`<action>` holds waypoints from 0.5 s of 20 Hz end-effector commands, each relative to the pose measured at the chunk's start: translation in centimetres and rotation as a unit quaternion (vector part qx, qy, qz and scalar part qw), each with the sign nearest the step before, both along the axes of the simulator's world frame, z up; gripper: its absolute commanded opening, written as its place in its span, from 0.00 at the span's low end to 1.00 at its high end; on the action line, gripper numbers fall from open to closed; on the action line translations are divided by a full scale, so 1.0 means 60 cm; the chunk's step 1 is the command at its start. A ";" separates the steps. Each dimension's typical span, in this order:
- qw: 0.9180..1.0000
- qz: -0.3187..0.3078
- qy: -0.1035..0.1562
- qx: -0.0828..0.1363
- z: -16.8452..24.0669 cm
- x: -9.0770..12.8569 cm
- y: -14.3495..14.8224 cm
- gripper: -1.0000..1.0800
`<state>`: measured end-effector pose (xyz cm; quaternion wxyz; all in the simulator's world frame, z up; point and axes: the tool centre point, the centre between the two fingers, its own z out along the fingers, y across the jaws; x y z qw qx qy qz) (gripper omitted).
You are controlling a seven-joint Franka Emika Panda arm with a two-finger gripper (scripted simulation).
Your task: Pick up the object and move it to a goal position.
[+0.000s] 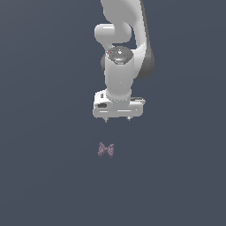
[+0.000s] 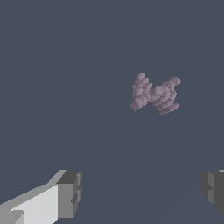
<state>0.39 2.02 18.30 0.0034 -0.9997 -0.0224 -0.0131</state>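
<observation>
The object [image 1: 106,150] is a tiny dusty pink-purple bow-tie shape, pinched in the middle, lying on the dark grey surface. In the wrist view the object [image 2: 155,94] shows its mottled, bumpy surface, ahead of the fingers and apart from them. My white gripper [image 1: 117,119] hangs above the object in the exterior view, offset a little toward the exterior view's right. It is open, with nothing between its fingers [image 2: 70,194]. Only the two short fingertips show under the hand in the exterior view.
The white arm [image 1: 126,39] rises from the hand to the top edge of the exterior view. A plain dark grey surface [image 1: 44,176] fills all the rest of both views.
</observation>
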 end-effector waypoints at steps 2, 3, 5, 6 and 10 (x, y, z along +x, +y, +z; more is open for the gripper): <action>1.000 0.000 0.000 0.000 0.000 0.000 0.001 0.96; 1.000 0.000 -0.001 0.001 0.002 0.001 0.003 0.96; 1.000 0.001 -0.004 0.003 0.006 0.003 0.010 0.96; 1.000 0.001 -0.006 0.005 0.009 0.005 0.016 0.96; 1.000 0.001 -0.013 0.012 0.020 0.010 0.035 0.96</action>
